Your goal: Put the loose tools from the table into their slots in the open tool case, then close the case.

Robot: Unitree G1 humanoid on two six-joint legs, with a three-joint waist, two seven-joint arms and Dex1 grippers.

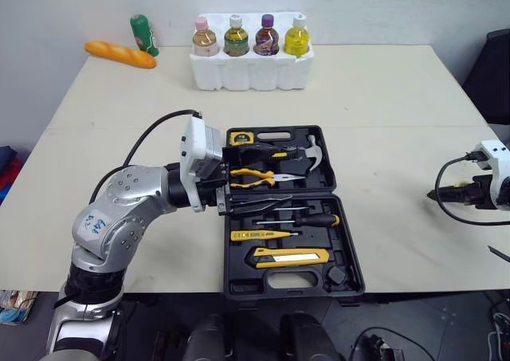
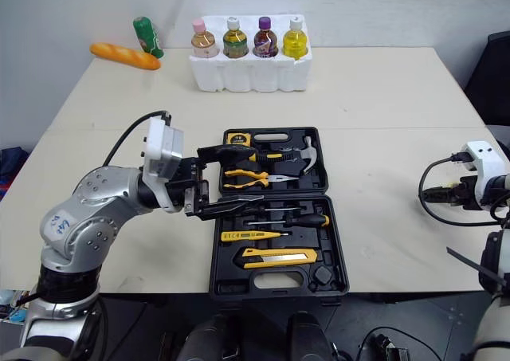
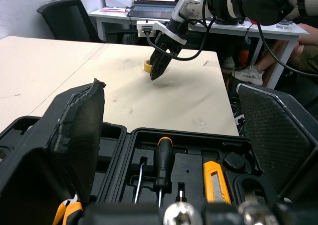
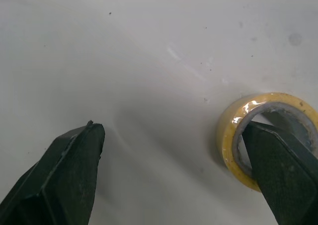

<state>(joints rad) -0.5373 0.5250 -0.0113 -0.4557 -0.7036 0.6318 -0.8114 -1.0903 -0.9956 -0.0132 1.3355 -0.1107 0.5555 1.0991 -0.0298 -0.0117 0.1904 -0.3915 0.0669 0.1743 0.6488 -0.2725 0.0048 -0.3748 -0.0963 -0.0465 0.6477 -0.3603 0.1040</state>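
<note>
glossy tape roll (image 4: 227, 135) on smooth matt table (image 4: 149, 46).

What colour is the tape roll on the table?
The tape roll is yellow, grey inside; right wrist view.

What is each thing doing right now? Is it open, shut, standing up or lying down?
tool case: open, lying flat.
left gripper: open, over the case.
tape roll: loose, lying flat on the table.
right gripper: open, straddling the roll's edge.
four bottles: upright, capped, in the foam tray.
</note>
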